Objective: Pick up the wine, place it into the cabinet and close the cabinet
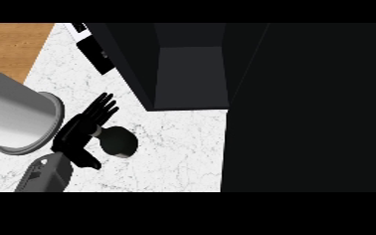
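- Black panel [301, 109]: I saw it fill the whole right side of the head view, top to bottom. I could not tell whether it was the cabinet's door or its side.
- Counter [176, 154]: white marbled top across the left and middle of the view, with a wooden surface [22, 45] beyond its far left corner.
- Cabinet [187, 74]: dark and open towards me, with the grey back wall and floor of its inside in view. It stood at the counter's far side, against the black panel.
- Grey cylinder [22, 119]: a large rimmed round body at the left edge, just beside the hand. I could not identify it.
- Left forearm [44, 174]: grey, entering from the lower left corner.
- Left hand [77, 132]: released, with its fingers [103, 104] straight and spread towards the cabinet and the thumb pointing back towards me.
- Wine [121, 142]: a dark round shape seen from above, standing on the counter in front of the cabinet. It sat just right of the palm, in the gap between fingers and thumb, with nothing curled round it. I could not tell whether they touched.
- Dark flat object [99, 55]: lay on the counter just left of the cabinet.
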### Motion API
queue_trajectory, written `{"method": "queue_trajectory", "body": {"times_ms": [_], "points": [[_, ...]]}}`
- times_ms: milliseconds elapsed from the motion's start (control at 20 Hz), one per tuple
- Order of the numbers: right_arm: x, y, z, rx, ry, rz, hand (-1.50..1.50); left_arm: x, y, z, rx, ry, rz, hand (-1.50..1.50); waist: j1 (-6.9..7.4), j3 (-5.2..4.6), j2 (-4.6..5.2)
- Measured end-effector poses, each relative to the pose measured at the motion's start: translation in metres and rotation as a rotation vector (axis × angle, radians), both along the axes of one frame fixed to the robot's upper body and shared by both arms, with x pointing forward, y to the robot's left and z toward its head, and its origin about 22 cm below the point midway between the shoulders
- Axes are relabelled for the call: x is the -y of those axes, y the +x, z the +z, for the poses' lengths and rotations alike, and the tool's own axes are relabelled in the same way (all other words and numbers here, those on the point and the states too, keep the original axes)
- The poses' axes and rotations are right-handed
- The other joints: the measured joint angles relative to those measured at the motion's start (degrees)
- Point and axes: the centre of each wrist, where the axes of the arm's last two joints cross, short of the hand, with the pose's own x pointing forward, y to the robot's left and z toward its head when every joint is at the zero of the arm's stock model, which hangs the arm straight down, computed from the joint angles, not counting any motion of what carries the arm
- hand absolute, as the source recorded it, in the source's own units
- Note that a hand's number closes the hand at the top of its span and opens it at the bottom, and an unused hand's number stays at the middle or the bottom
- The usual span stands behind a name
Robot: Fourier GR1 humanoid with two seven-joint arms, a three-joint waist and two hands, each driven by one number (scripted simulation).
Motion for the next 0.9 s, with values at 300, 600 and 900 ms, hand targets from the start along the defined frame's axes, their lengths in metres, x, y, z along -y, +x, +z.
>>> {"method": "queue_trajectory", "body": {"times_ms": [300,600,900], "points": [[-0.003,0.003,0.001,0.002,0.017,0.007,-1.50,0.003,-0.003,-0.018,-0.062,-0.005,-0.005,-1.50,0.01,-0.05,0.09],[-0.006,0.006,0.004,0.006,0.025,0.017,-1.50,0.018,-0.004,-0.033,-0.092,-0.031,0.014,-1.50,-0.33,-0.11,0.20],[-0.008,0.005,0.003,0.001,0.034,0.022,-1.50,0.025,-0.006,-0.041,-0.102,-0.060,0.040,-1.50,-0.52,-0.12,0.18]]}}
